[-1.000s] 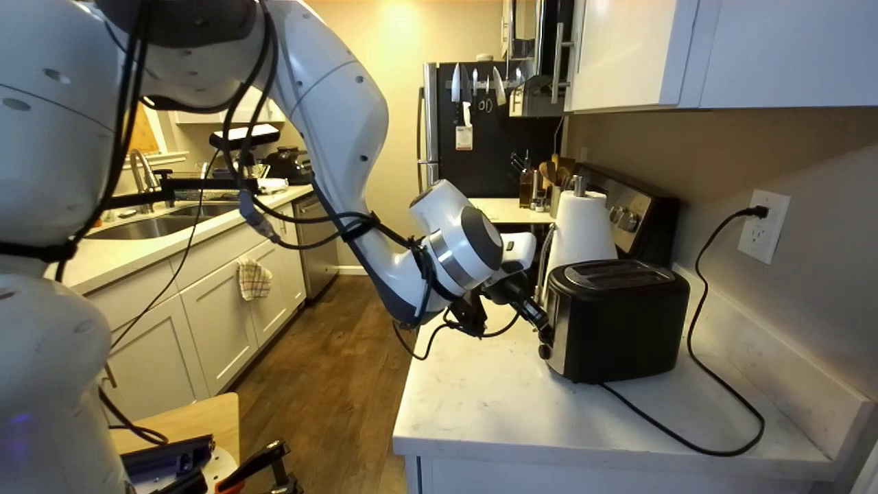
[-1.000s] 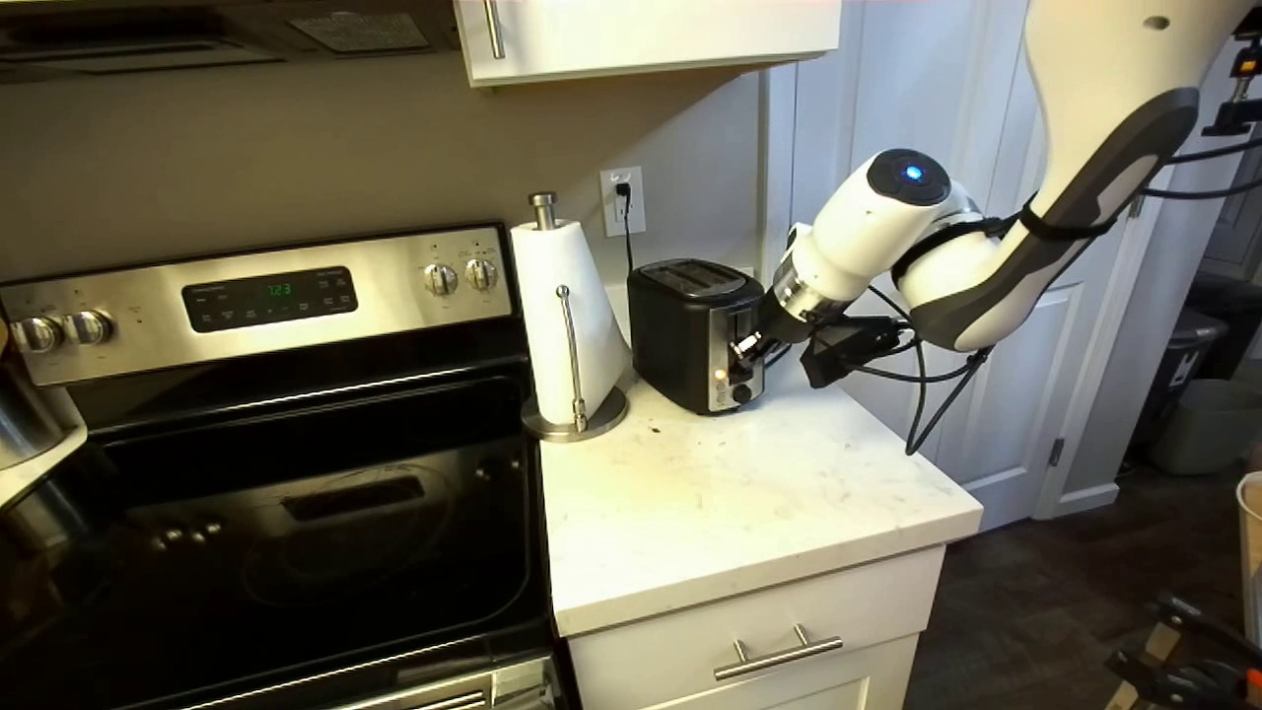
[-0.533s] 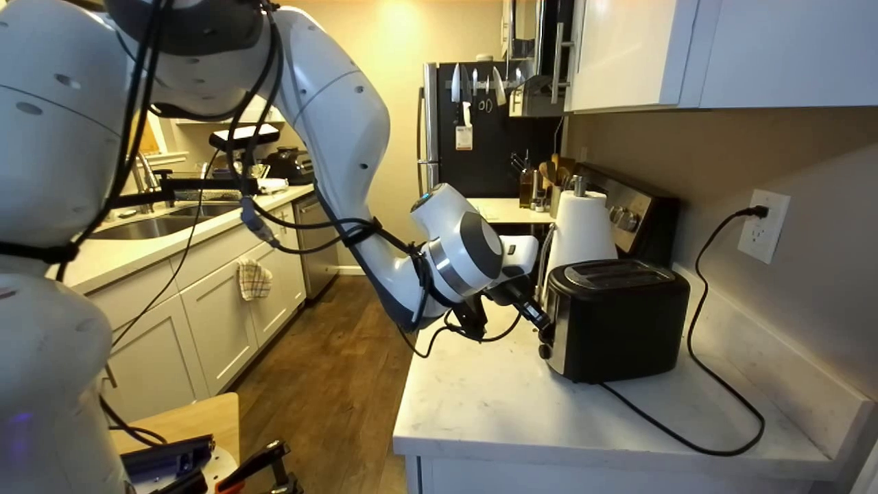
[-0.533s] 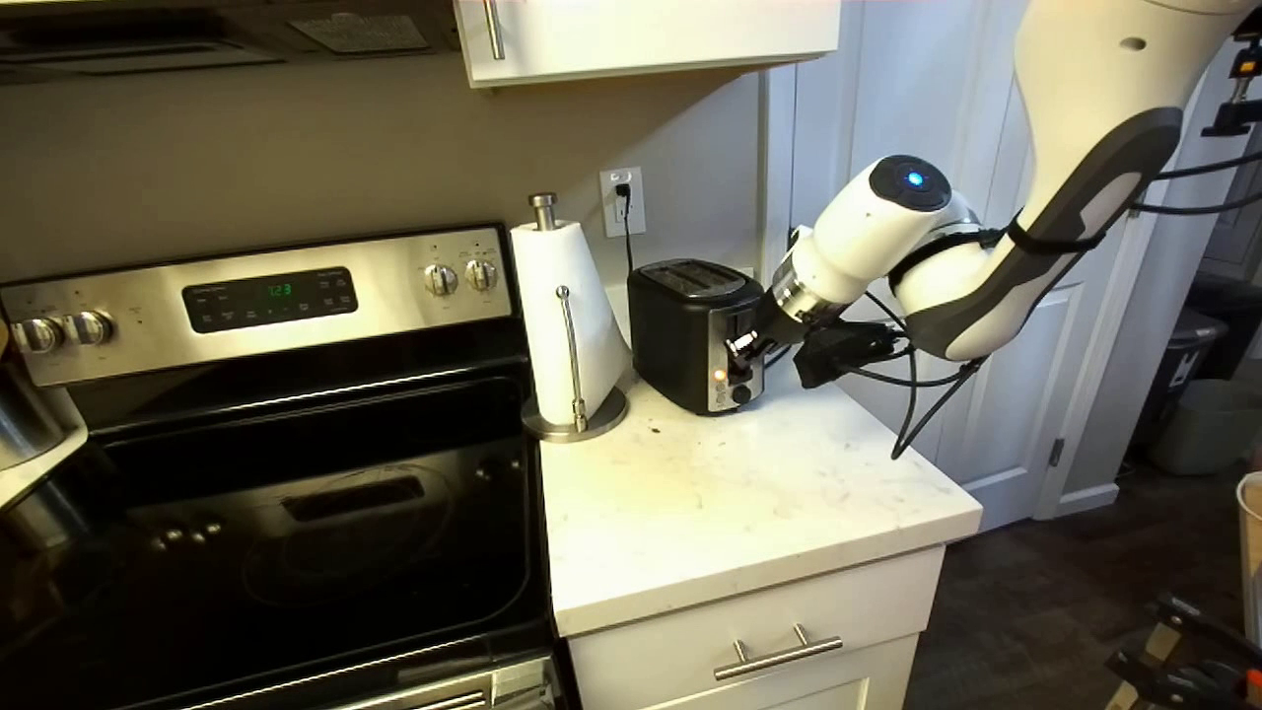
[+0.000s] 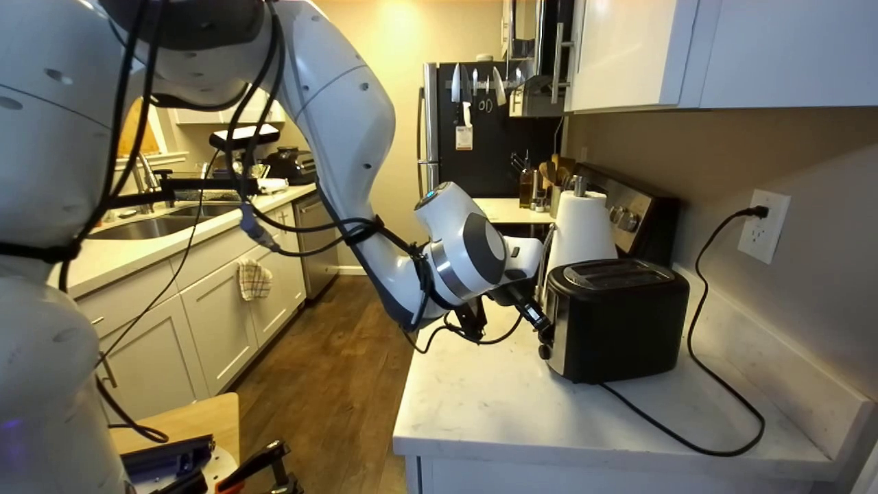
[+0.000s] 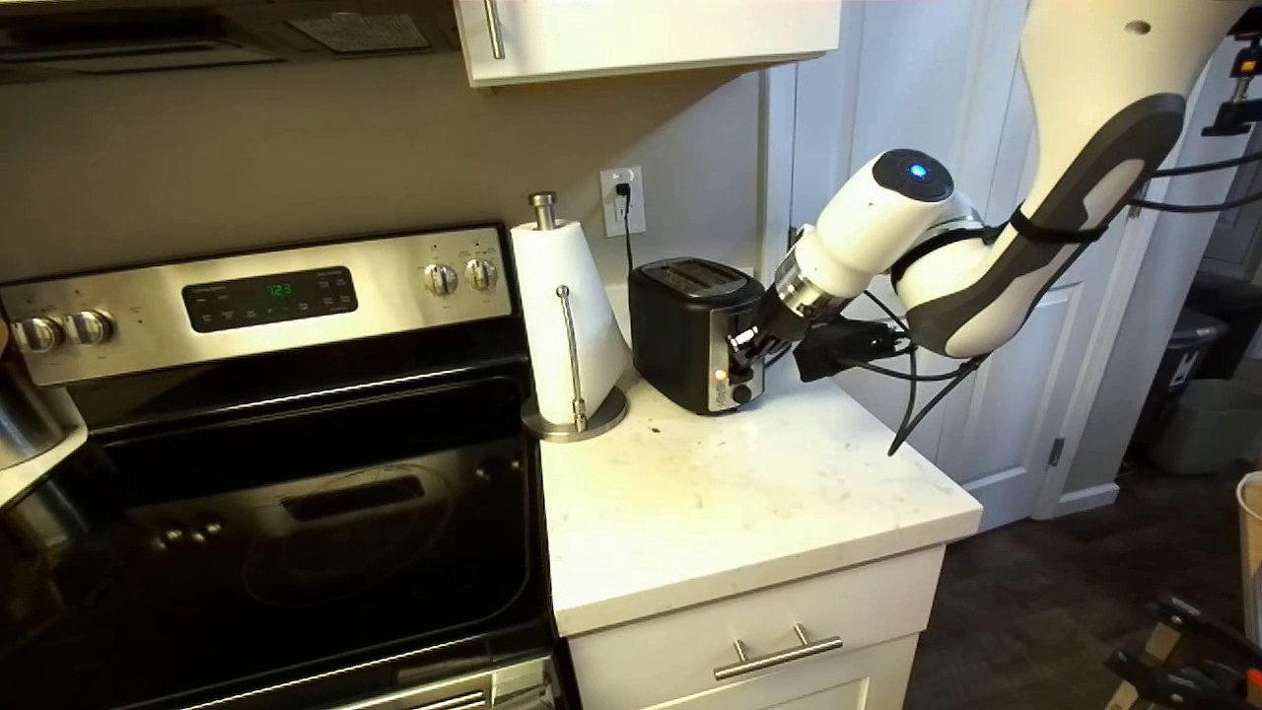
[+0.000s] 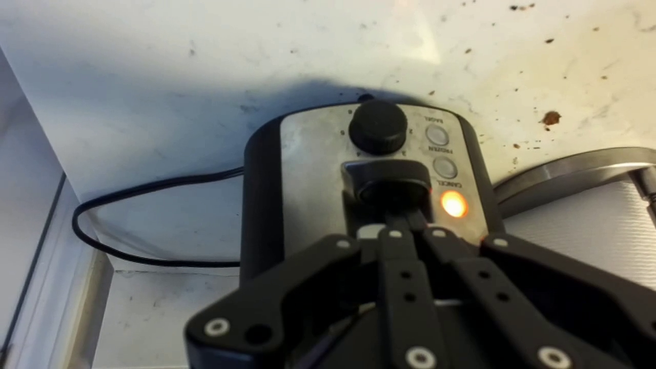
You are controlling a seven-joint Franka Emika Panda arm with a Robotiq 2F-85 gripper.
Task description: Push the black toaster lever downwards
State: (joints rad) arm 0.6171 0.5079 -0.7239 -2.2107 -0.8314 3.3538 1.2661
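The black toaster (image 5: 627, 326) stands on the counter in both exterior views (image 6: 680, 340), with its grey end face (image 7: 312, 169) towards my gripper. In the wrist view, which is upside down, the dark lever (image 7: 387, 174) sits low on that face, just above the round dial (image 7: 378, 128). An orange light (image 7: 454, 204) glows beside it. My gripper (image 7: 406, 219) is shut, its fingers together with nothing seen between them. The fingertips meet the lever's upper side; exact contact is lost in shadow. In an exterior view the gripper (image 5: 547, 327) slants down to the end face.
A paper towel roll (image 6: 567, 325) on a metal stand is close beside the toaster, with the stove (image 6: 296, 493) past it. The black cord (image 5: 737, 391) loops over the counter (image 5: 480, 412) to the wall outlet (image 5: 763, 226). A white cabinet (image 5: 631, 55) hangs above.
The arm's upper links shift slightly, and the gripper moves only a little, staying at the lever. The toaster stays in place and its orange light is lit throughout.
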